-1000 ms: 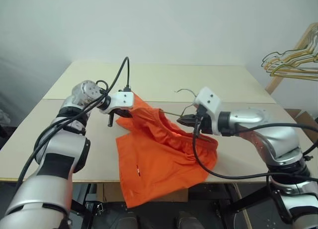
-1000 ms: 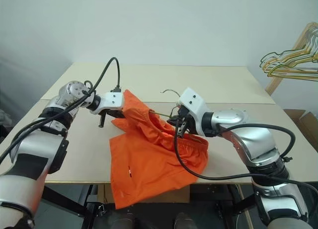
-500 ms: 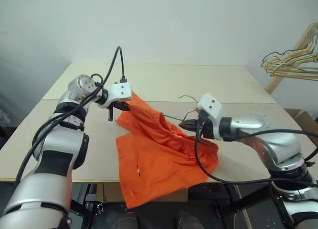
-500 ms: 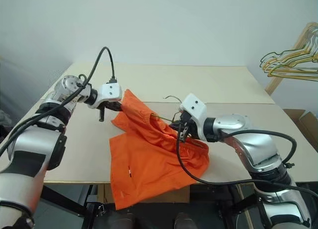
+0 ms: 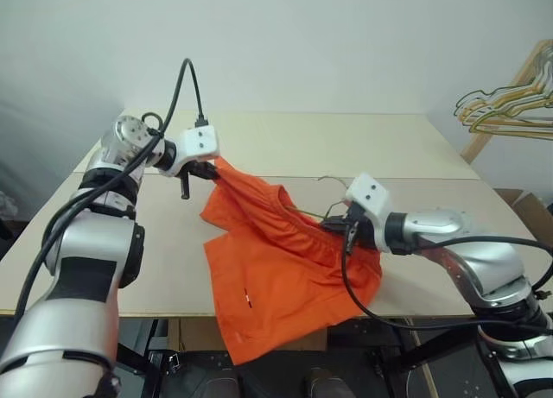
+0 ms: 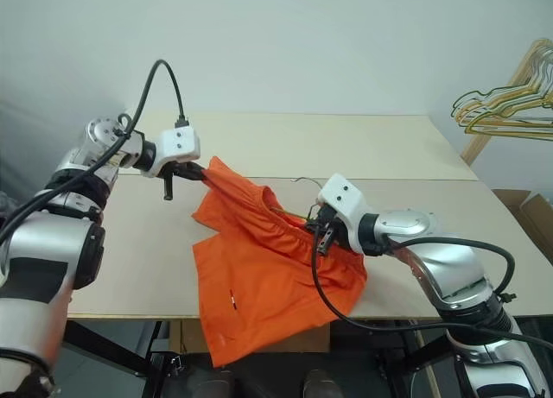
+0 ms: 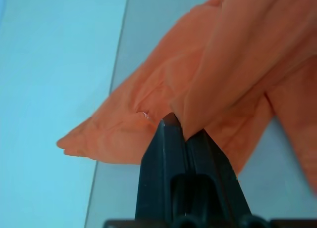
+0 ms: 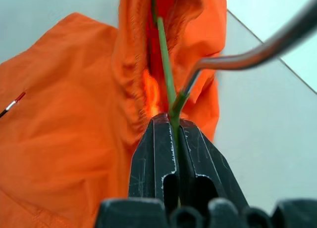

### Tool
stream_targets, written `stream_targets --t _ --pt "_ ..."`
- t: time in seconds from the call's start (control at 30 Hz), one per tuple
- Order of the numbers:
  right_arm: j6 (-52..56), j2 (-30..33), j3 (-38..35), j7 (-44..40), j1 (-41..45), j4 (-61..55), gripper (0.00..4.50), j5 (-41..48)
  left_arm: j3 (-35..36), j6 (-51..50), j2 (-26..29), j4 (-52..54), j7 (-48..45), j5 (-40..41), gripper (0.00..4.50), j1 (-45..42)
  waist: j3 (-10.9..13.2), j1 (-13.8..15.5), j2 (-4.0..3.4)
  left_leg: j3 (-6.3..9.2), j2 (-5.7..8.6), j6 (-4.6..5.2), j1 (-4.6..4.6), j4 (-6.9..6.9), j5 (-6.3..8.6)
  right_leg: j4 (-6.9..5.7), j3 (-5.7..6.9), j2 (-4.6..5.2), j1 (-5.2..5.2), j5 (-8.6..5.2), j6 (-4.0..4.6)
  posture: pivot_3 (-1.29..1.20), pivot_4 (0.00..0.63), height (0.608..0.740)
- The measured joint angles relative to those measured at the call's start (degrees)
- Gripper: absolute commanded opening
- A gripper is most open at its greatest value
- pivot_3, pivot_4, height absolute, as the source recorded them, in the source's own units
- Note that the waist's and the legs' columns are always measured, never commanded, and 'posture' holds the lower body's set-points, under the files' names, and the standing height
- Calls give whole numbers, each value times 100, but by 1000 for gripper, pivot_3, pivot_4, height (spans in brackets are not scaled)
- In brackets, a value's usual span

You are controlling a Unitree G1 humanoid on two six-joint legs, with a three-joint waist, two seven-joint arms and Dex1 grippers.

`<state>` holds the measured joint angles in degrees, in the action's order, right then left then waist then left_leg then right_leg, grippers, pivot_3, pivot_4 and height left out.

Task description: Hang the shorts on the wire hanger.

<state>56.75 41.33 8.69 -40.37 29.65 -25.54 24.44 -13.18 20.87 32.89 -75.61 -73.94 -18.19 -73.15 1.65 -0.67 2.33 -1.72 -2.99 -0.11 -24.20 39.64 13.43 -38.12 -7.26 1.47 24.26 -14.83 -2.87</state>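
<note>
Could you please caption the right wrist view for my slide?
Right gripper shut on the wire hanger, whose wire runs into the orange shorts.

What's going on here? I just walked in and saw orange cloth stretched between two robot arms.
The robot is fitting the shorts onto the wire hanger. Its left gripper is shut on the cloth of one leg, lifting it off the table. Its right gripper is shut on the hanger, whose wire runs into the waistband opening.
</note>
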Motion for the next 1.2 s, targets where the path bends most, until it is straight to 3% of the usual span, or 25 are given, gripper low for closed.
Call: stream_targets --t 0.03,0.13,0.33,0.5,0.53,0.67,0.9,1.0,1.2 --pt "32 40 -49 -15 55 1 0 22 -35 56 -5 3 -81 -5 27 64 0 0 0 0 0 0 0 0 0 0 0 0 0 0 0 26 0 740" --pt "145 169 -84 -107 238 -10 0 129 -82 194 -40 4 -265 -12 646 179 0 8 0 0 0 0 -2 1 0 1 1 1 0 0 0 22 0 740" --pt "364 394 -64 -359 692 -28 0 288 -31 365 -55 53 -500 73 2584 90 0 -1 0 0 0 0 -5 2 0 0 1 1 3 0 0 19 0 740" --pt "551 702 180 -618 1151 86 0 272 420 220 -149 335 -1607 945 4344 -487 2 2 -3 0 0 0 -9 5 0 3 6 7 3 -1 -1 16 0 740" --pt "567 727 263 -690 1287 151 0 265 427 149 -229 468 -1710 1173 4426 -539 3 0 -4 0 1 0 -8 6 0 3 5 8 1 -1 -1 14 0 740" --pt "569 747 536 -877 1723 357 0 169 -6 -72 -579 861 -1830 1809 4426 -471 3 -18 -8 0 0 0 -4 6 0 -3 5 6 2 -1 -1 8 0 740" --pt "548 749 773 -1093 2087 586 0 46 -508 240 -896 722 -1578 1229 4426 -278 8 -66 -15 0 1 0 -9 5 0 -1 2 5 8 -1 -1 -9 0 740" --pt "527 750 783 -1172 2124 591 0 31 -531 276 -961 641 -1448 1031 3890 -285 8 -57 -15 0 1 0 -9 6 0 -1 2 5 8 -1 -1 -12 0 740" --pt "526 750 810 -1223 2158 642 0 -26 -552 415 -1054 483 -1363 749 1919 -285 8 -54 -15 0 1 0 -10 7 0 -1 3 5 8 -1 -1 -17 0 740"
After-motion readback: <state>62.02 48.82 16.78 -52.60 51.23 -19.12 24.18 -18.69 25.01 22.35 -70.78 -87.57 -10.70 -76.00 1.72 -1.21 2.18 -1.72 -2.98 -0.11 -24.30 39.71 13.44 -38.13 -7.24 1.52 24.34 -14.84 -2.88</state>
